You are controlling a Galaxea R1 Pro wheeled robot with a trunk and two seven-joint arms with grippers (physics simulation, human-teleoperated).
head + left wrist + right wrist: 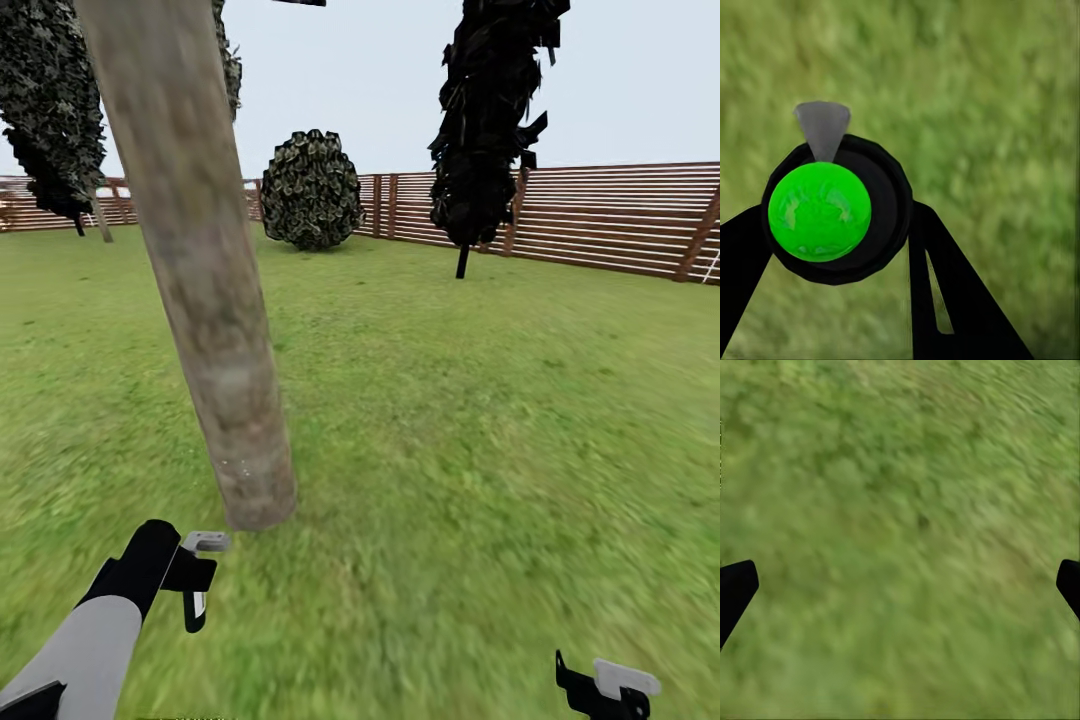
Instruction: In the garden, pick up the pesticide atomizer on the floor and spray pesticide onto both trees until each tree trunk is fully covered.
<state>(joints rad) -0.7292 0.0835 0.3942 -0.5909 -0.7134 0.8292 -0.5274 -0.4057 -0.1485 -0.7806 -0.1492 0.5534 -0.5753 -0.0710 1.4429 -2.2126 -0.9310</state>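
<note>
The bottle (832, 210) sits clamped in the left gripper (197, 580), low on the near left, a short way from the tree trunk (200, 270) that rises from the grass (480, 400). It's probably light, rigid and a bit slick, so gripping around the body looks right. The right gripper (900, 585) is wide open, holding nothing, over lawn.

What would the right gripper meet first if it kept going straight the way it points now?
Most likely the grass. The right wrist view looks past the spread jaws of the right gripper at bare lawn, with nothing between. How far off the ground lies is unclear from the blurred picture.
</note>
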